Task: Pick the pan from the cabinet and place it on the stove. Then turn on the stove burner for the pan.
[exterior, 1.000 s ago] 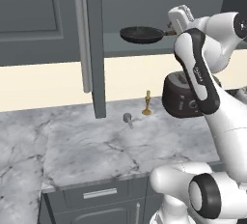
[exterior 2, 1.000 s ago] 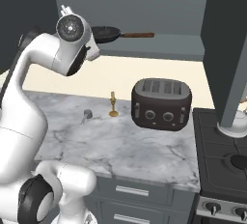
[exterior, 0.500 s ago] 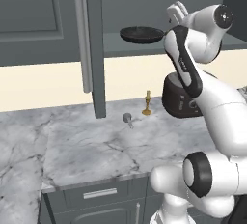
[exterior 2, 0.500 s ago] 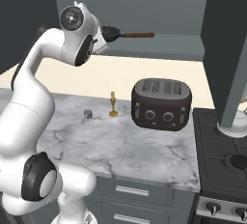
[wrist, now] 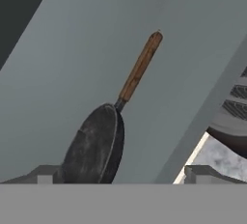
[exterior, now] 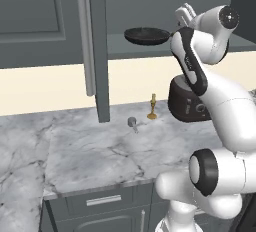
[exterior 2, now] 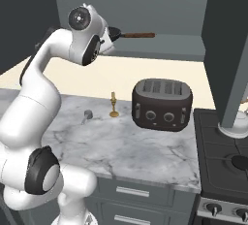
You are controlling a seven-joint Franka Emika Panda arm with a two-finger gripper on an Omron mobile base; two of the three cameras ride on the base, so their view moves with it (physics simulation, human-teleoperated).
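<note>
The pan (exterior: 146, 36) sits on the cabinet (exterior: 60, 21) shelf (toaster (exterior 2: 162, 104) below, on counter (exterior 2: 140, 146)).

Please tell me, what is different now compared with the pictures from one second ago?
The arm's elbow has swung up and over toward the cabinet shelf, carrying the hand closer to the pan. Nothing has been grasped: the pan still lies on the shelf. The toaster and counter have not moved.

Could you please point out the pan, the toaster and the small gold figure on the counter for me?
pan (exterior: 146, 36), left base view, on its black bowl.
toaster (exterior 2: 162, 104), right base view, on its dark front face.
small gold figure (exterior 2: 114, 105), right base view, on its upright stem.
</note>
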